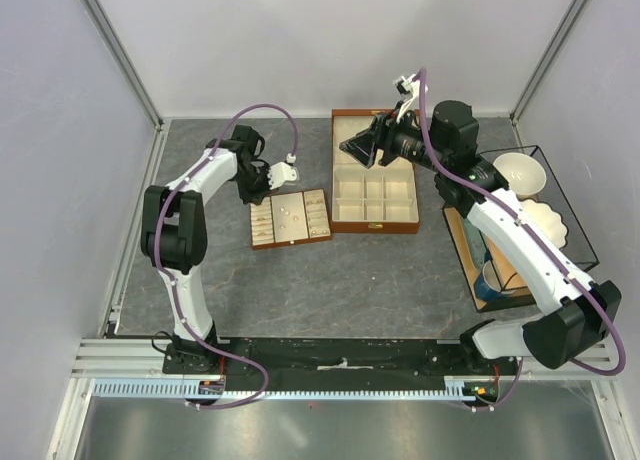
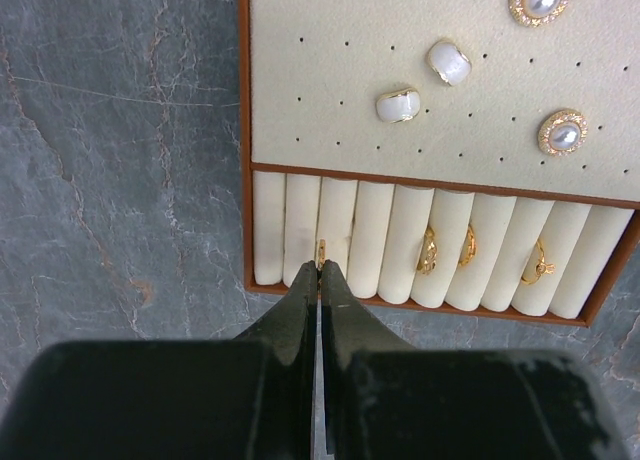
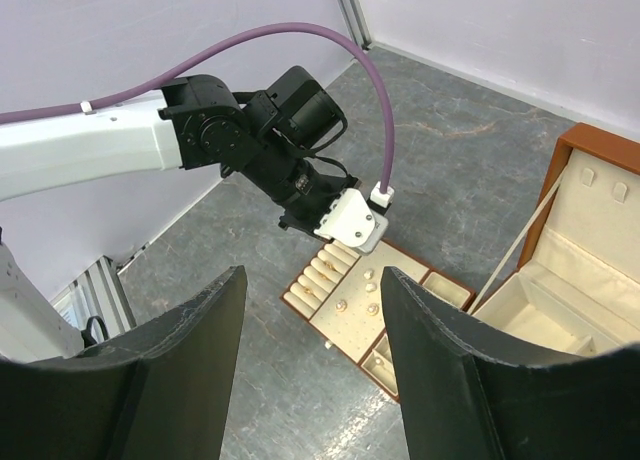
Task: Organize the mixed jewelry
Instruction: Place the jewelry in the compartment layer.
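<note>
1. Left wrist view: shows the left gripper (image 2: 320,270) pressed fully shut, tips right at a thin gold ring (image 2: 321,252) that stands in a groove of the padded rolls along the tray (image 2: 300,40) edge. Cannot tell whether the ring is pinched or only touched.
2. Finds the other jewelry on the same tray: three more rings (image 2: 427,250) seated in grooves further along, four earrings (image 2: 449,62) pinned to the perforated pad beyond.
3. Places the right gripper (image 3: 312,280) well apart from the tray, raised near the open wooden box (image 1: 372,227), jaws spread wide and holding nothing.
4. Risks pulling the ring back out of its groove, should the tips lift with the metal caught between them. Risks flicking it onto the patterned top, where so small a piece would likely be hard to spot and harder to pick up. Could also shove or tilt the light tray if pressed down, probably unseating the neighbouring rings.
5. Sets it all on a grey, marble-veined tabletop (image 1: 380,280), matte and flat, closed in by pale panels (image 1: 250,40) on metal framing, with white bowls (image 1: 520,172) at the right side.
</note>
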`<state>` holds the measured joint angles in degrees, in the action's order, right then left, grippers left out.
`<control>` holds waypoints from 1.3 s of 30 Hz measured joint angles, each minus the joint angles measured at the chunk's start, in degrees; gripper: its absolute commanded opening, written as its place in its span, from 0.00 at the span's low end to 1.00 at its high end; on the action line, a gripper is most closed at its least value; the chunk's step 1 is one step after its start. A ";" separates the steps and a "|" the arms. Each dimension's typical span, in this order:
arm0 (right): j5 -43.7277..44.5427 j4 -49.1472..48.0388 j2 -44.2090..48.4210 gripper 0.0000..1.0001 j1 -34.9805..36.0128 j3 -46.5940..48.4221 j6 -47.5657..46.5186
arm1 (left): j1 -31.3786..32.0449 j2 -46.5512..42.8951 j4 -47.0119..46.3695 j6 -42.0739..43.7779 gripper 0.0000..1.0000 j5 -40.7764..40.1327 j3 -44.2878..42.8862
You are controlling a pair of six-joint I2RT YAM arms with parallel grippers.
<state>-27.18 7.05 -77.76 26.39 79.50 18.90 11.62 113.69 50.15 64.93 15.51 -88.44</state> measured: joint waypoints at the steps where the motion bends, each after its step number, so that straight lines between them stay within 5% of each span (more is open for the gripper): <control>1: 0.00 -0.09 0.00 0.64 0.00 0.00 0.00 | 0.00 0.00 0.00 0.00 0.02 0.00 0.00; 39: -1.18 -1.44 0.00 0.63 -1.27 -1.38 1.07 | 0.11 3.61 -1.18 1.38 0.02 -0.52 -0.74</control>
<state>-28.36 5.61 -77.76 25.12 78.13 19.97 11.73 117.30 48.97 66.30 14.98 -89.19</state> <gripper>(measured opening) 0.630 0.032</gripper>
